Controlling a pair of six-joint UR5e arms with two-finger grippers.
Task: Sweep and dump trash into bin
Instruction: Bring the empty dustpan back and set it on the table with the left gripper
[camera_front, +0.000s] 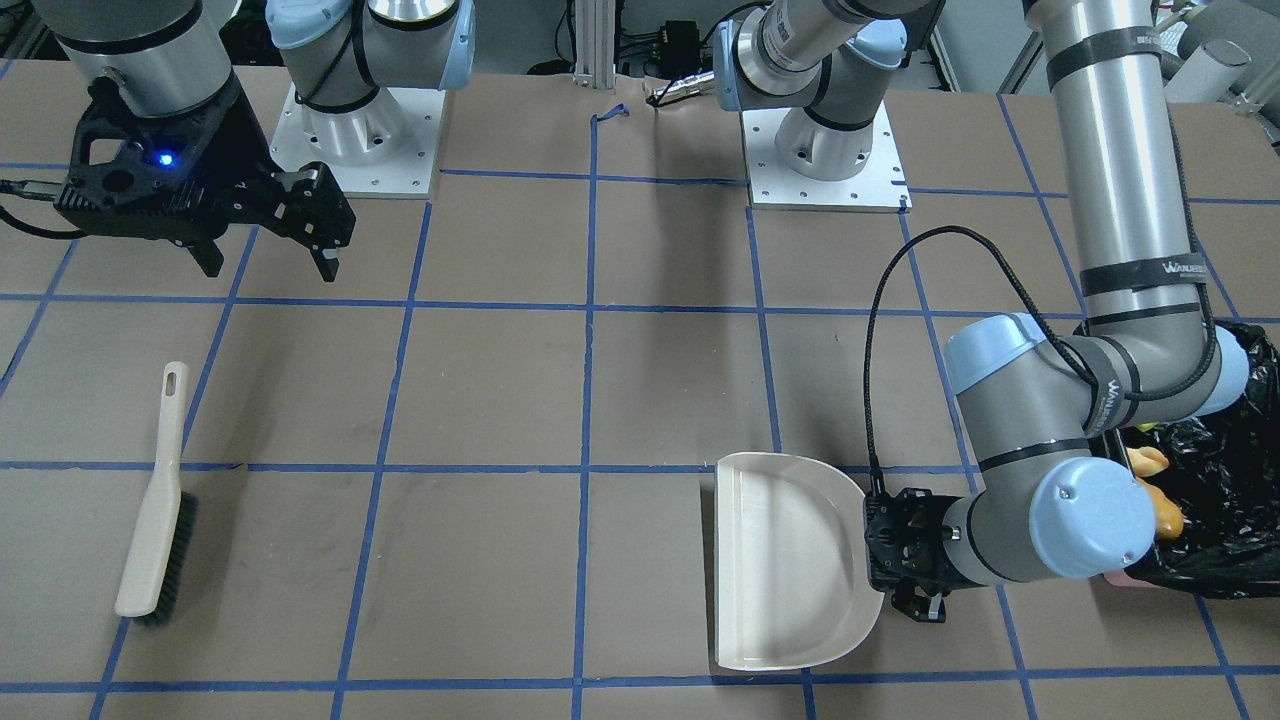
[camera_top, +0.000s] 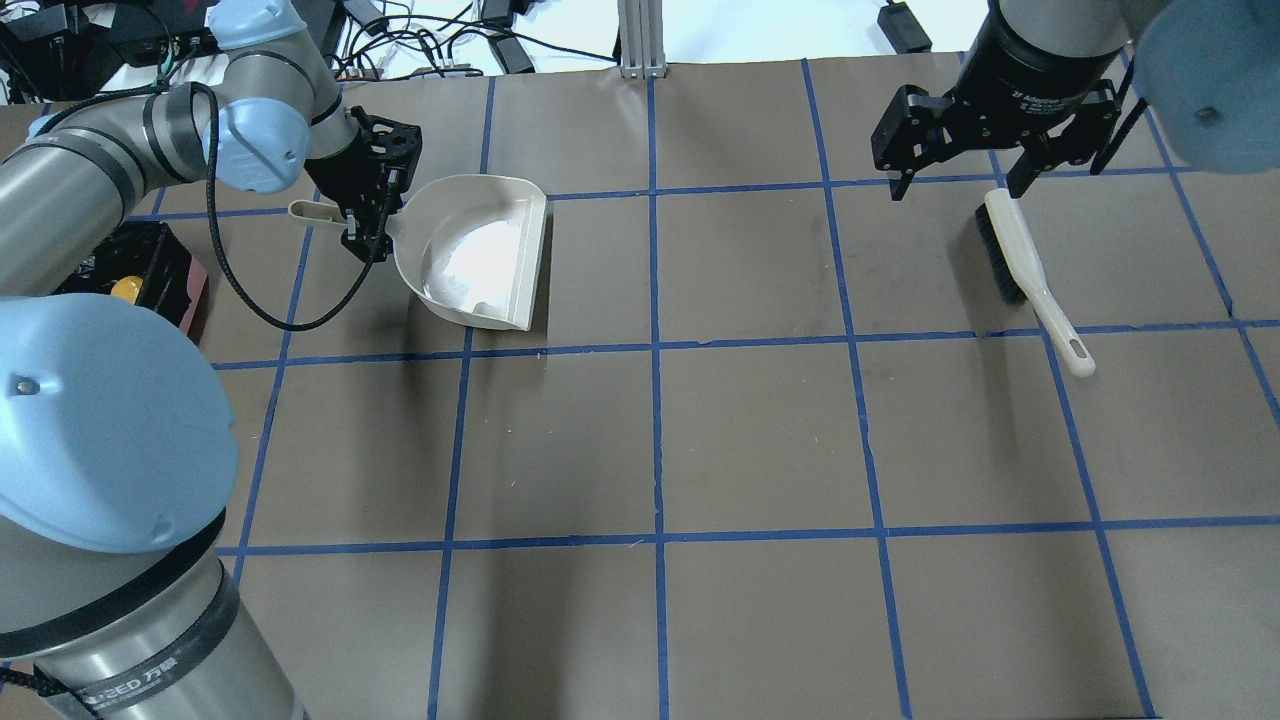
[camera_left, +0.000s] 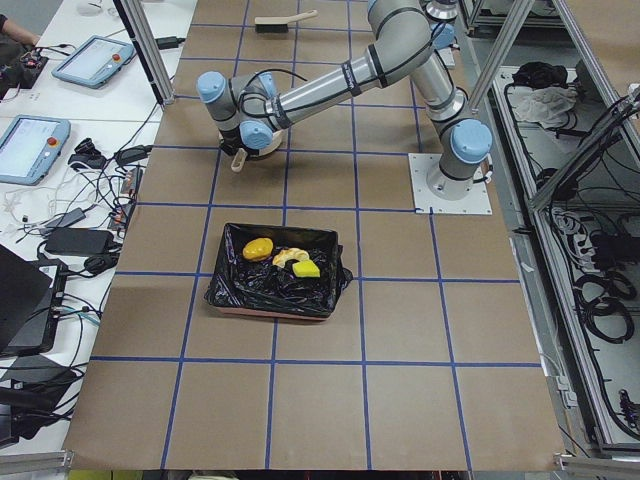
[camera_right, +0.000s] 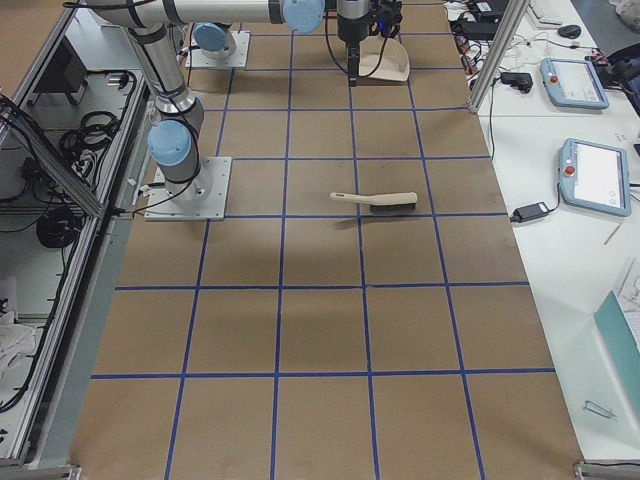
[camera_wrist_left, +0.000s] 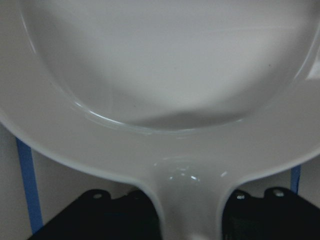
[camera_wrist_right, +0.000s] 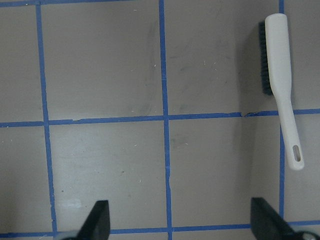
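Observation:
The trash lies inside the bin (camera_left: 262, 296), a pink box lined with a black bag: a tan lump (camera_left: 258, 248), a croissant-shaped piece (camera_left: 290, 257) and a yellow sponge (camera_left: 306, 269). In the front-facing view the bin (camera_front: 1222, 478) is partly hidden behind my left arm. My left gripper (camera_top: 372, 205) is shut on the handle of the beige dustpan (camera_top: 480, 250), which is held just above the table with nothing in it. My right gripper (camera_top: 958, 185) hovers open above the table, nothing between its fingers. The brush (camera_top: 1030, 275) lies on the table just beside and below it.
Blue tape lines grid the brown table. The two arm bases (camera_front: 825, 150) stand on white plates at the robot's edge. Tablets and cables (camera_left: 95, 160) sit on a side bench beyond the table's far edge.

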